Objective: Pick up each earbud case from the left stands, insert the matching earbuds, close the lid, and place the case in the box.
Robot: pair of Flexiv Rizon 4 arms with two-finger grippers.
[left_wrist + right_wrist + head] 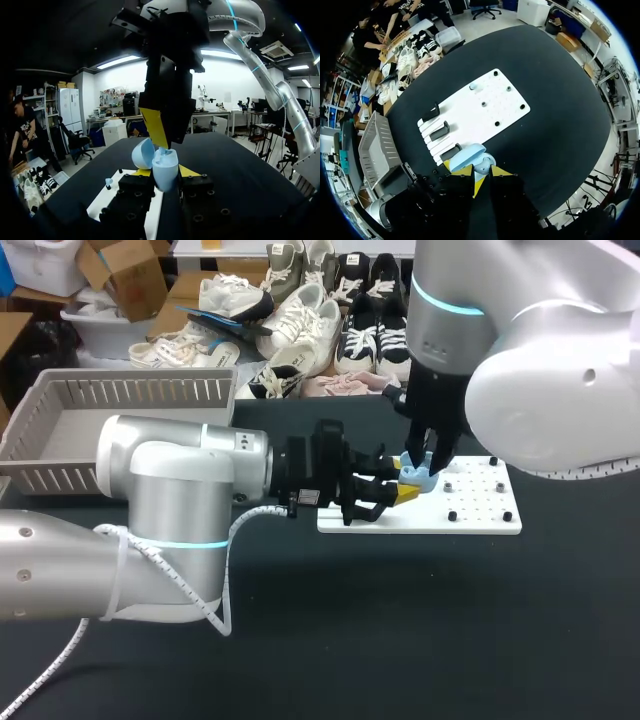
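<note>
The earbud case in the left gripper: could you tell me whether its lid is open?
Open: the lid is tilted back from the earbud case in the left gripper.

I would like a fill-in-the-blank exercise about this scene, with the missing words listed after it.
The earbud case is light ____. Its lid stands ____. The gripper holding it belongs to my ____ arm. The pegged board is ____.
Missing words: blue; open; left; white.
</note>
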